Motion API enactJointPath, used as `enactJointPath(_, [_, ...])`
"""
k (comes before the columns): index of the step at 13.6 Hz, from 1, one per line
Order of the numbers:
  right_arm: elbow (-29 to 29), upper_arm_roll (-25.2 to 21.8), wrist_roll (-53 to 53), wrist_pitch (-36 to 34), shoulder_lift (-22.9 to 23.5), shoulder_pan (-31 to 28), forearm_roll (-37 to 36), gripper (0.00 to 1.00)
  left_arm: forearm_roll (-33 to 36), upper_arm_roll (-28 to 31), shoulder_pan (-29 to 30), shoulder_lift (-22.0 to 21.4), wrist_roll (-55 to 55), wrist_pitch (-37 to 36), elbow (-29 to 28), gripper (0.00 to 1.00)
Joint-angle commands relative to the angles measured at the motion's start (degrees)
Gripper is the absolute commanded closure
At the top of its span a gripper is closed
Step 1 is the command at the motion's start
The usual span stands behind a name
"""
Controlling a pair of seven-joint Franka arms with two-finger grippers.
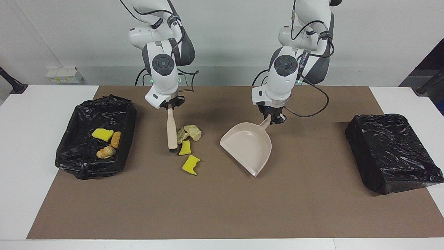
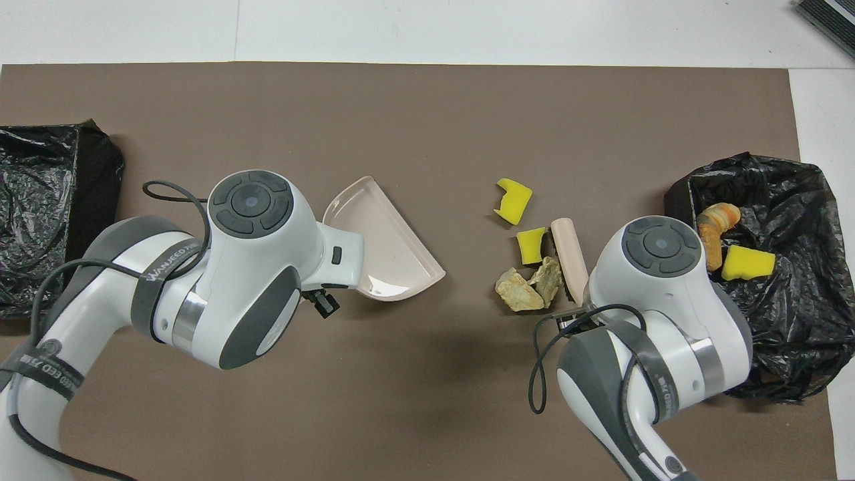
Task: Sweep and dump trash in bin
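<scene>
Lowest of the scraps in the facing view, a yellow sponge bit [image 1: 190, 165] [image 2: 513, 200] lay on the brown mat [image 1: 215, 208] [image 2: 401, 113] just left of the frame's centre, with a second yellow bit [image 1: 185, 148] [image 2: 532, 244] just above it and two beige chunks [image 1: 189, 133] [image 2: 528, 286] touching each other higher still. At the left of that loose cluster stood a brush [image 1: 171, 130] [image 2: 569, 250], its pale handle upright and its dark bristles down at the mat, just beside the second yellow bit. Its top end was clamped between the closed fingers of the right gripper [image 1: 170, 105], which hung above it in the upper left-centre of the frame. To the right of centre, the left gripper [image 1: 273, 119] had its fingers shut on the handle of a pink dustpan [image 1: 248, 146] [image 2: 381, 250], whose open mouth pointed toward the frame's lower edge, well apart from the scraps. At the left edge of the mat sat a bin [image 1: 69, 152] [image 2: 801, 321] lined with black plastic; in it lay another yellow bit [image 1: 102, 134] [image 2: 747, 262] and two golden-brown lumps [image 1: 110, 146] [image 2: 716, 227]. At the right edge sat a second black bag-covered box [image 1: 392, 152] [image 2: 40, 220].
</scene>
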Motion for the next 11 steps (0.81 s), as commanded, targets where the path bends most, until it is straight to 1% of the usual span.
enactJointPath(1, [-2.5,0.2,2.6,3.5,0.2,-0.4,1.1,1.00,0.7,-0.2,-1.2,-5.1,5.3,0.1,-6.7,1.00])
enactJointPath(4, [-3.3,0.3,5.5,4.9,0.7,-0.1,2.5,1.00,-2.6,-0.1,-1.4,-3.4,8.4,0.8,-6.8,1.00])
enactJointPath(6, [-3.3,0.3,8.3,6.9,2.1,2.3,5.0,1.00,-2.6,-0.1,-1.9,-3.2,10.5,1.2,-6.9,1.00])
enactJointPath(8, [-3.1,0.4,11.2,8.7,3.3,5.1,6.3,1.00,-2.4,-0.1,-4.6,-3.8,15.5,4.9,-8.5,1.00])
enactJointPath(9, [-2.7,0.4,12.9,9.7,4.0,7.0,7.5,1.00,-2.3,-0.1,-4.8,-4.0,15.6,6.0,-9.4,1.00])
enactJointPath(11, [-1.8,0.4,18.4,11.9,6.2,10.9,10.6,1.00,-2.3,-0.2,-4.8,-5.0,15.4,6.1,-10.8,1.00])
